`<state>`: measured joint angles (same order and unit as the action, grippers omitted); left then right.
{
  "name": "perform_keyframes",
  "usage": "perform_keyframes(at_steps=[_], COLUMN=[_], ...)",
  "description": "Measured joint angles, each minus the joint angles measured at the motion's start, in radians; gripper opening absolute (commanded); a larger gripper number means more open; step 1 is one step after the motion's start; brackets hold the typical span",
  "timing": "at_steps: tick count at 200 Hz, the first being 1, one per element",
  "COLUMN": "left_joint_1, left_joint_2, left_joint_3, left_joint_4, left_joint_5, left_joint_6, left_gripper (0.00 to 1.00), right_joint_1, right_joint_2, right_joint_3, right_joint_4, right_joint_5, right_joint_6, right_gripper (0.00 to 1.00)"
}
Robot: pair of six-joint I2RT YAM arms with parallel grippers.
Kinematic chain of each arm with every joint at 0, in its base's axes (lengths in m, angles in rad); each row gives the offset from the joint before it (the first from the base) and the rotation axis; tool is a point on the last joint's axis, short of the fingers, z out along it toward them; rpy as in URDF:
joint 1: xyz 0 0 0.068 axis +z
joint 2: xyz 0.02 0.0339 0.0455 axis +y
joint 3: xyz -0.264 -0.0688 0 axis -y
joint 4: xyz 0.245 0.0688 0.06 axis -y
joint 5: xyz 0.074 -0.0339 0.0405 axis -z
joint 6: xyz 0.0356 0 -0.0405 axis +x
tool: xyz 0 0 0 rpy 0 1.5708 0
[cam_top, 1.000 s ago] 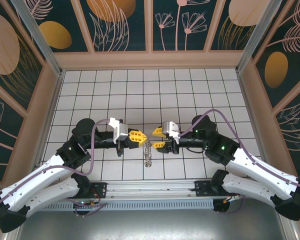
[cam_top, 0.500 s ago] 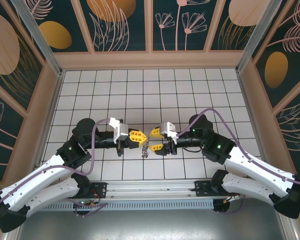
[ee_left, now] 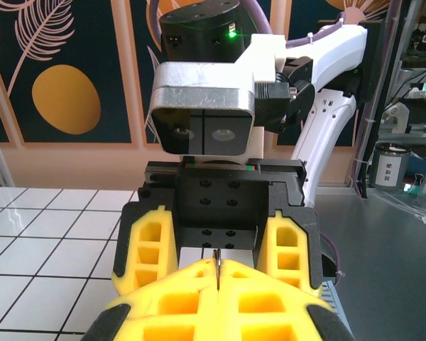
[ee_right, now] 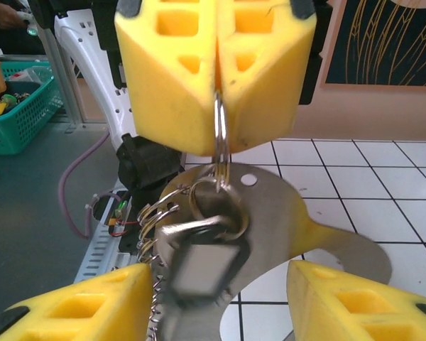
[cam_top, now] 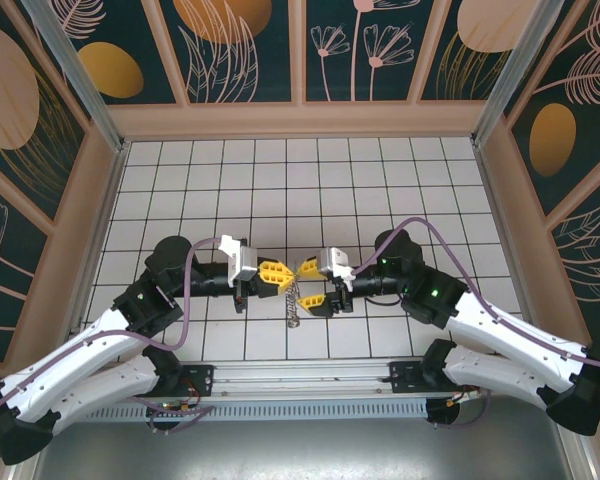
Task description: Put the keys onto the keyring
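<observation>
Keyring (ee_right: 220, 128), 1, pinched in closed left claw (ee_right: 216, 92), keys (ee_right: 199, 259) dangling below, right claw (ee_right: 220, 305) spread apart

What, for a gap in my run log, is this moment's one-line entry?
left gripper shut on keyring | right gripper open | keys hanging

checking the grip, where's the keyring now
Top view, centre: the keyring hangs from the shut left gripper, just left of the open right gripper.

1. White shells and black joints on left arm (cam_top: 80, 360) and right arm (cam_top: 510, 335).
2. A purple cable (cam_top: 185, 285) at each wrist.
3. The left gripper (cam_top: 284, 273) and right gripper (cam_top: 311, 283) have yellow, hollow-celled fingers (ee_left: 153, 245) on black mounts.
4. A green LED (ee_left: 231, 33) is lit.
</observation>
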<state>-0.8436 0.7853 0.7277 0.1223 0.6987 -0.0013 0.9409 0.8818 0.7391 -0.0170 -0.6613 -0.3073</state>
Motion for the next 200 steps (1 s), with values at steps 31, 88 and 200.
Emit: perform_keyframes(at_steps=[31,88,200], left_joint_1=[0.0,0.0,0.0], left_joint_2=[0.006,0.01,0.012], left_joint_3=[0.011,0.019,0.019], left_joint_4=[-0.004,-0.011,-0.023], left_joint_5=[0.0,0.0,0.0], left_joint_6=[0.0,0.0,0.011], left_gripper=[0.0,0.0,0.0], right_joint_1=[0.002,0.003,0.01], right_joint_2=[0.0,0.0,-0.02], right_joint_3=[-0.002,-0.003,-0.04], right_joint_4=[0.0,0.023,0.097], right_joint_5=[-0.004,0.005,0.09], right_joint_6=[0.0,-0.001,0.008], right_gripper=[0.54,0.35,0.0])
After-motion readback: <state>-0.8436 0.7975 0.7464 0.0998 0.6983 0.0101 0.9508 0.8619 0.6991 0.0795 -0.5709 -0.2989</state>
